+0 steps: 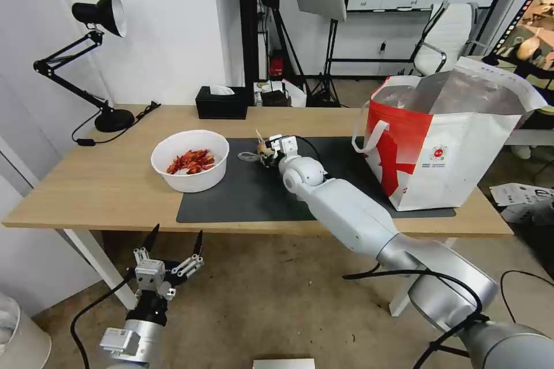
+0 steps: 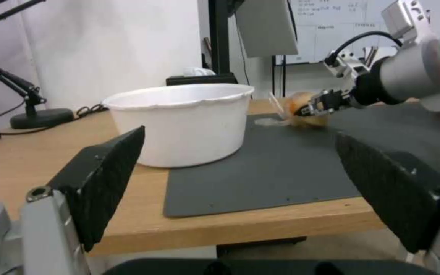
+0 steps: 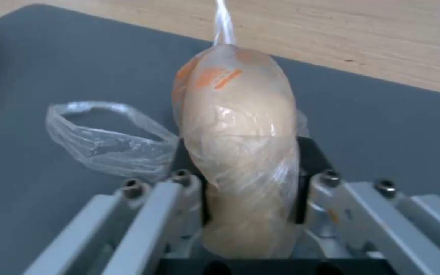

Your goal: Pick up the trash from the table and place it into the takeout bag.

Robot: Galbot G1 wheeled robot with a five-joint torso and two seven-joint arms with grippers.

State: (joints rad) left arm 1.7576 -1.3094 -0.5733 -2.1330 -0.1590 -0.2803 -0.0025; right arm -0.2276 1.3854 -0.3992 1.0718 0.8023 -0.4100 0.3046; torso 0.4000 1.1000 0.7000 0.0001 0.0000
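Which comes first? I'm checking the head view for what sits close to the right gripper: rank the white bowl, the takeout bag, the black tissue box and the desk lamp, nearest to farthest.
From the right gripper, shut on the beige lump:
1. White bowl, to its left at the mat's edge.
2. Black tissue box, behind, at the table's far edge; close to the bowl's distance.
3. Takeout bag, to the right.
4. Desk lamp, far left corner.

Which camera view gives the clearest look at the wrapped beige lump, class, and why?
The right wrist view: the beige lump looms close, clear wrap visible, clamped between the right gripper's jaws. The head view shows it small on the dark mat; the left wrist view shows it far off, partly hidden by that gripper.
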